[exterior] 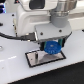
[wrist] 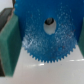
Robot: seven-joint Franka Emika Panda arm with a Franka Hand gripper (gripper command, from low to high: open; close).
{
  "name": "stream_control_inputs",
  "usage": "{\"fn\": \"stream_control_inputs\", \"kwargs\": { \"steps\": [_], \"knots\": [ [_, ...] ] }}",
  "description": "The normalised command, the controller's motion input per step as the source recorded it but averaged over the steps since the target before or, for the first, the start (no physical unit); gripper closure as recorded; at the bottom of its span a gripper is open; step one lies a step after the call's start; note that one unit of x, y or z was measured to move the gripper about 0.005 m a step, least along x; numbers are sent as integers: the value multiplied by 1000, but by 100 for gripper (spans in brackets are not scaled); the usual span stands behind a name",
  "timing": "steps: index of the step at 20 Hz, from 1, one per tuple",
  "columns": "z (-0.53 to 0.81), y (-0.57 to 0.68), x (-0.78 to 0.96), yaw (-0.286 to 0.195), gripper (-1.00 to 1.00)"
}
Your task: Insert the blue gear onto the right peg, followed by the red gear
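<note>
The blue gear [exterior: 52, 48] is a toothed bright-blue disc held between my gripper's [exterior: 51, 46] fingers, just above the white plate with a black border [exterior: 41, 58]. In the wrist view the blue gear [wrist: 48, 35] fills most of the picture, with a round centre hole. A finger pad [wrist: 8, 44] presses its edge on one side. One peg shows on the plate; the other is hidden behind the gear and gripper. The red gear is out of view.
The plate lies on a white table [exterior: 15, 70]. The arm's white body [exterior: 35, 17] and a black cable [exterior: 15, 36] hang above the plate. A dark area lies at the exterior view's lower right.
</note>
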Motion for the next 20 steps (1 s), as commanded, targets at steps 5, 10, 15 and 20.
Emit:
{"fn": "stream_control_inputs", "kwargs": {
  "steps": [5, 10, 15, 20],
  "knots": [
    [-105, 5, 133, 0, 100],
    [-72, 3, 123, 0, 100],
    [-140, 34, 62, 0, 100],
    [-122, 57, 27, 0, 100]
  ]
}}
